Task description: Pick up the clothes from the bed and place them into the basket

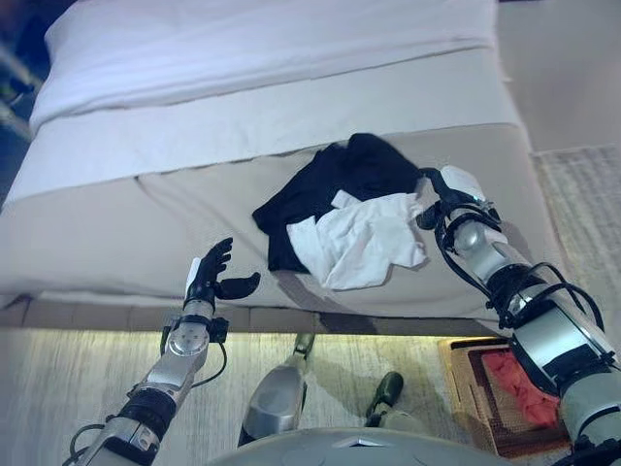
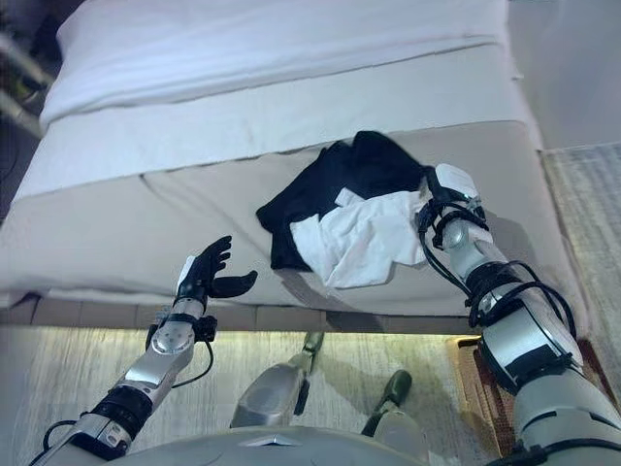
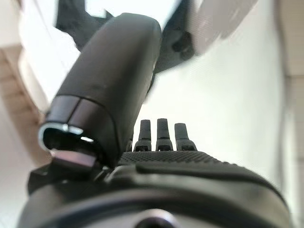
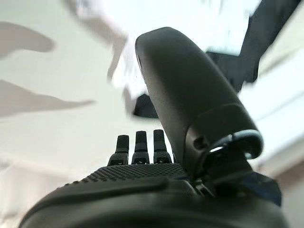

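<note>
A black garment (image 1: 335, 180) and a crumpled white garment (image 1: 364, 243) lie piled on the beige bed cover (image 1: 146, 228), right of the middle. My right hand (image 1: 446, 202) is at the pile's right edge, above the white cloth, and in its wrist view its fingers (image 4: 137, 142) are straight, so it is open. My left hand (image 1: 213, 277) hovers open over the bed's front edge, well to the left of the pile, with its fingers (image 3: 158, 130) spread and empty. The woven basket (image 1: 468, 379) stands on the floor at the lower right and holds a red cloth (image 1: 514, 383).
A white sheet and pillow area (image 1: 262, 49) cover the far half of the bed. A pale rug (image 1: 582, 204) lies on the floor to the bed's right. Light carpet runs along the bed's front.
</note>
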